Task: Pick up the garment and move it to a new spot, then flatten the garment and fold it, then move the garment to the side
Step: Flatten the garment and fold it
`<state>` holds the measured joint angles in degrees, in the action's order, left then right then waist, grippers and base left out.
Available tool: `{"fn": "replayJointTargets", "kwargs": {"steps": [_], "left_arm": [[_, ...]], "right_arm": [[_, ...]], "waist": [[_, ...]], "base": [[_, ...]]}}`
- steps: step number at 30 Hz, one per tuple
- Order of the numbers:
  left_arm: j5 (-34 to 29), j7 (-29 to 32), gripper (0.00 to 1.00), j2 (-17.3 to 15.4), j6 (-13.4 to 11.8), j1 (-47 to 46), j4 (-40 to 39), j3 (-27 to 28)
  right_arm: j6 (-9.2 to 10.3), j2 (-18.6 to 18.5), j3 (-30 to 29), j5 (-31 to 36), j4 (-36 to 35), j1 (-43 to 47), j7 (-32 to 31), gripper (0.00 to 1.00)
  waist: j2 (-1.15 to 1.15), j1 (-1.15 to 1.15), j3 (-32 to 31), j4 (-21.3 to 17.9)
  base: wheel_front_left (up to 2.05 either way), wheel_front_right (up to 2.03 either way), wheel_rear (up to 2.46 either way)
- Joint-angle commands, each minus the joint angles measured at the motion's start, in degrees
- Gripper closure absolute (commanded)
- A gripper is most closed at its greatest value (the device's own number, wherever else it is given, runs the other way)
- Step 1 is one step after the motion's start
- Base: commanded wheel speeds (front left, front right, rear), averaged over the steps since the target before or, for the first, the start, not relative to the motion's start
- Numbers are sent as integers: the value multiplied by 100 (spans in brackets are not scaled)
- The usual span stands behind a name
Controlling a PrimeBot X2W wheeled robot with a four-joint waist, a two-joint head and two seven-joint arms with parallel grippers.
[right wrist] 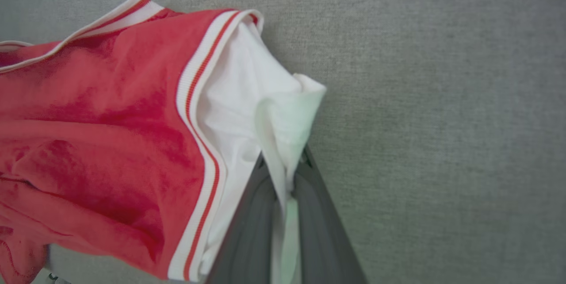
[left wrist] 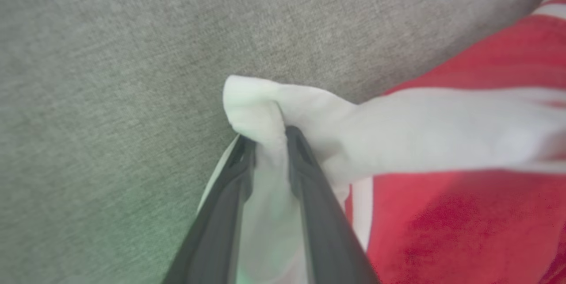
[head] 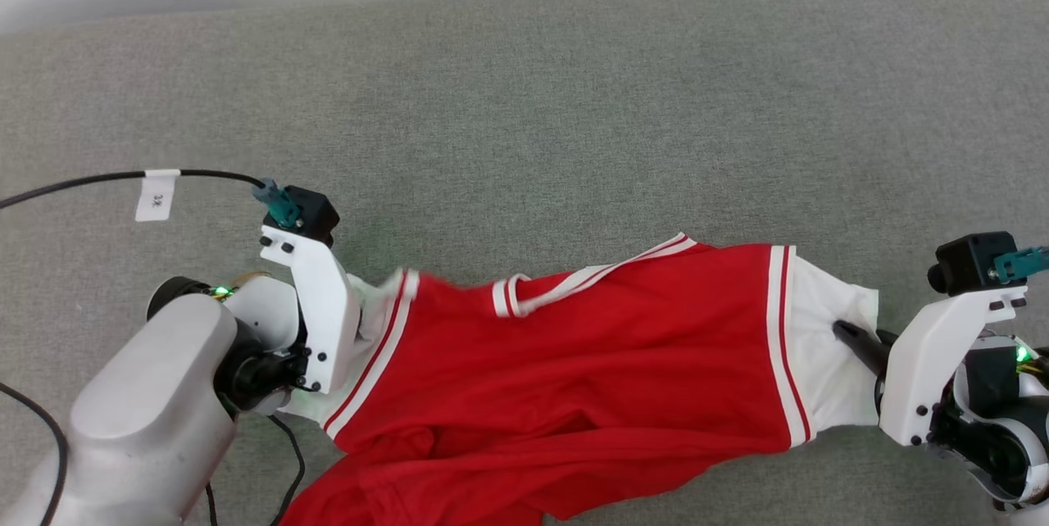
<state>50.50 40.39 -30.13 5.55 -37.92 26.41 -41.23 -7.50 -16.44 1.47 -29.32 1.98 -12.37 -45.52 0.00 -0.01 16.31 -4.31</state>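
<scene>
Stretching between both jaws, pinched in each: the garment [head: 574, 362].

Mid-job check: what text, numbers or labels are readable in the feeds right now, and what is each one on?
"3", followed by a second mark too small to read: on the white tag fixed to the black cable.
No lettering or number can be read on the red jersey as it lies now.

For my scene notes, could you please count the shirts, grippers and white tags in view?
shirt: 1
grippers: 2, the left gripper and the right gripper
white tag: 1
total: 4
</scene>
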Motion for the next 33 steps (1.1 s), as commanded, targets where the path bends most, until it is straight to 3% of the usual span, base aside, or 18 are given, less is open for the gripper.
{"fn": "replayJointTargets", "kwargs": {"steps": [1,6,17,24,33], "left_arm": [[-78,44,100,225,-7,412,294,-340],[-440,-649,100,172,-159,47,406,-175],[-1089,-2370,100,158,-962,-876,668,401],[-1172,-3101,100,268,-1113,-1690,1151,735],[-1253,-3950,100,187,-1061,-3337,1610,1218]], "right_arm": [[2,-45,2,-23,-7,-96,65,100],[2,-154,-11,38,59,-165,224,100],[3,-522,-80,376,765,-1147,685,100],[5,-713,232,478,1489,-2487,1188,100],[6,-742,468,681,2259,-4698,2075,100]], "waist": [[0,1,-14,11],[0,1,-195,83],[0,1,-920,209],[0,1,-979,163],[0,1,-181,49]], "base": [[0,0,0],[0,0,0],[0,0,0],[0,0,0],[0,0,0]]}}
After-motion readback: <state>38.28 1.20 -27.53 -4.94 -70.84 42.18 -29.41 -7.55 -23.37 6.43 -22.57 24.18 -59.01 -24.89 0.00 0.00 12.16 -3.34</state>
